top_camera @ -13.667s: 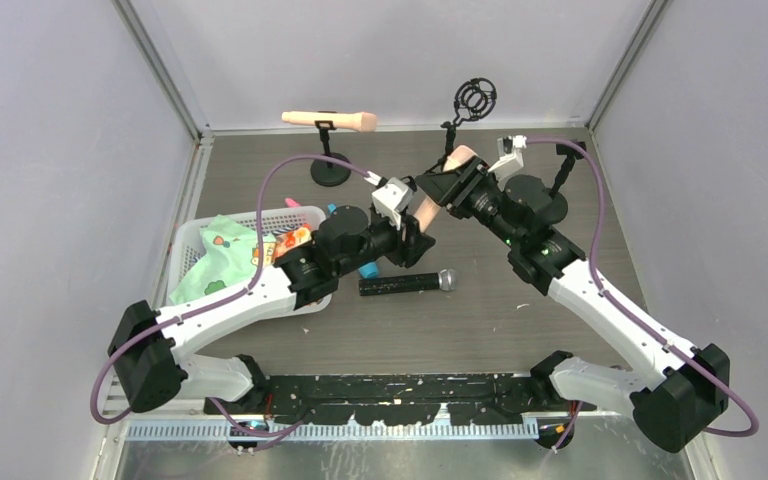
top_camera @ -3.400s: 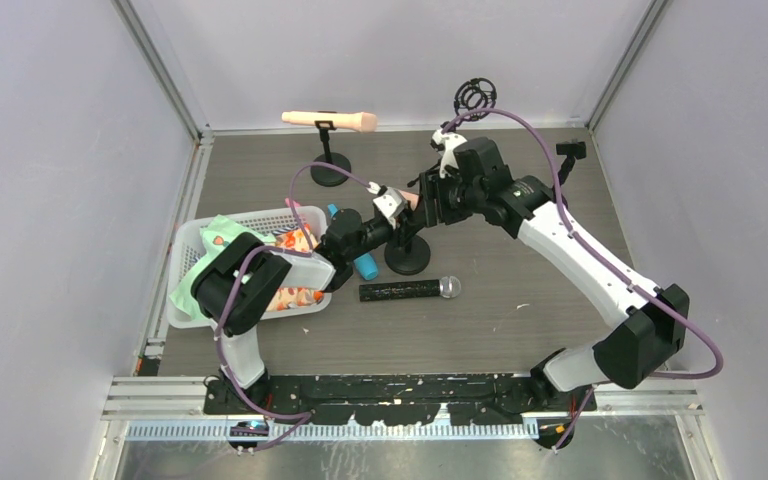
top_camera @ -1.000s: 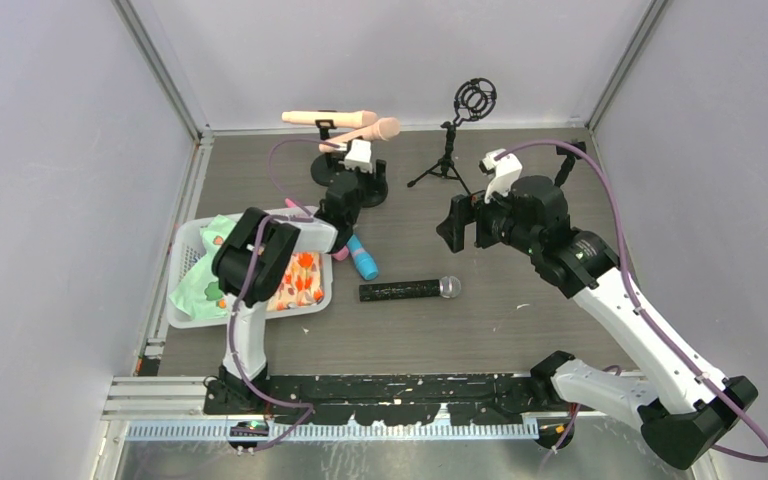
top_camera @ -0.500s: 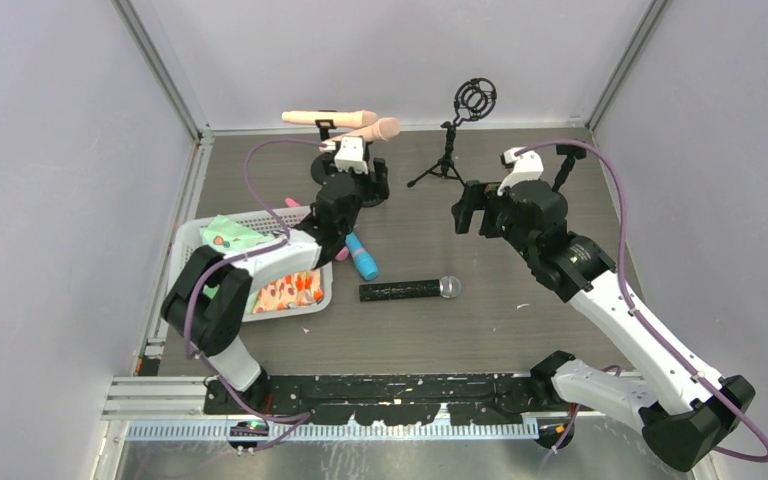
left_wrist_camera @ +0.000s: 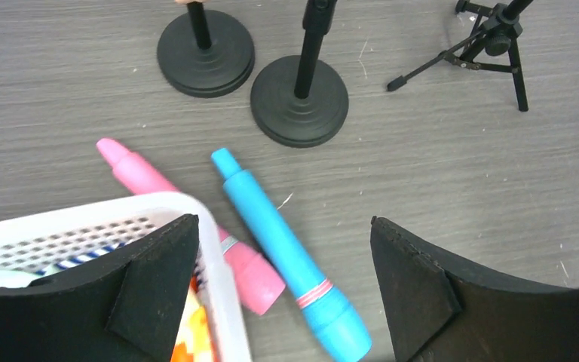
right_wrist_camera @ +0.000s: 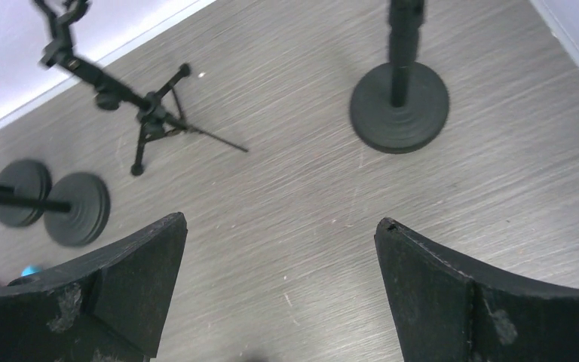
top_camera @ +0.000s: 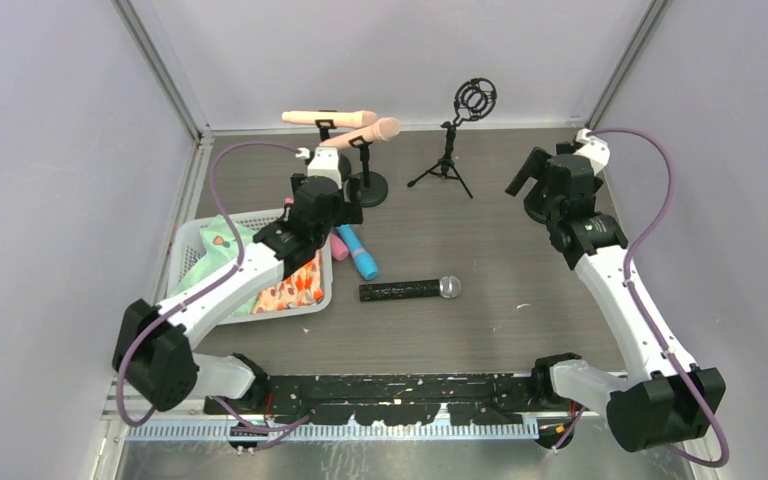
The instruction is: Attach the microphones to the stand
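Observation:
Two peach microphones sit in clips on round-based stands at the back, one [top_camera: 328, 118] behind the other [top_camera: 364, 133]. On the table lie a black microphone [top_camera: 407, 288] with a silver head, a blue microphone [top_camera: 357, 252] [left_wrist_camera: 283, 249] and a pink one [left_wrist_camera: 188, 215]. My left gripper [top_camera: 332, 212] [left_wrist_camera: 283, 221] hangs open above the blue microphone and the basket's corner, holding nothing. At the back right my right gripper [top_camera: 535, 188] [right_wrist_camera: 280, 221] is open and empty over bare table, near an empty round-based stand [right_wrist_camera: 399, 105].
A tripod stand [top_camera: 448, 160] [right_wrist_camera: 154, 124] with a ring mount stands at the back centre. A white basket [top_camera: 192, 240] [left_wrist_camera: 158, 205] with cloths sits at the left. The bases of the two loaded stands [left_wrist_camera: 206, 51] [left_wrist_camera: 299, 99] stand close together. Walls enclose the table.
My left gripper has drawn back from the loaded stand toward the basket and opened wider. The right arm has swung right toward the empty stand.

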Tool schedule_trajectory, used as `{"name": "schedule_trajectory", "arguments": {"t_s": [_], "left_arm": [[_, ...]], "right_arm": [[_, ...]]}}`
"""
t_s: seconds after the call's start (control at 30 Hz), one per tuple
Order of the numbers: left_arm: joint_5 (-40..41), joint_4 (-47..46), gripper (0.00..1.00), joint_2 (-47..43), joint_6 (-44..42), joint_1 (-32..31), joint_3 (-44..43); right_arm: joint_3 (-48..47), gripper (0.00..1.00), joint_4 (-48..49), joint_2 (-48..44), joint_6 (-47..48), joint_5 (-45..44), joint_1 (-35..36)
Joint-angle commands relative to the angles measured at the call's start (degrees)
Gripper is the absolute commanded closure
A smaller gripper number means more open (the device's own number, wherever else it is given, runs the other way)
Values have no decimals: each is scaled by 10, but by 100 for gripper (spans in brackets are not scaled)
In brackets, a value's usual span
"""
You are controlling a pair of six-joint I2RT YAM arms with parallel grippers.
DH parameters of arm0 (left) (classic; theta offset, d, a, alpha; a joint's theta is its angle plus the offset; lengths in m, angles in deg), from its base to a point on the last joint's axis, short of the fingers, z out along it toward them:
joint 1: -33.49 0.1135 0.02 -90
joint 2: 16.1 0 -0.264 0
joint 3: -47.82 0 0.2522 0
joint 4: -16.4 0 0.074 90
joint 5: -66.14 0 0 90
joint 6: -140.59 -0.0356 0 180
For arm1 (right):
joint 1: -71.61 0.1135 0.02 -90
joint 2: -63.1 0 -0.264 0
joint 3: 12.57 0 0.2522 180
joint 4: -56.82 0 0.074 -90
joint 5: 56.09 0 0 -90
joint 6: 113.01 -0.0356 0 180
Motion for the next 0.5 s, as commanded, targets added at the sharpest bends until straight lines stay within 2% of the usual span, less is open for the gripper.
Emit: {"name": "schedule_trajectory", "arguments": {"t_s": [0.0,0.1,0.23,0.33,0.47], "left_arm": [[10,112,15,-70,12,2,0],[6,131,14,-107,7,3,18],[7,166,14,-150,4,4,27],[13,191,14,-169,4,8,31],[19,211,13,-178,2,10,35]], "right_arm": [[-18,0,39,13,-37,18,-51],[-8,0,64,35,-33,55,-58],[8,0,85,48,-25,43,-59],[-7,0,60,72,-21,54,-61],[0,0,51,83,-62,69,-61]]}}
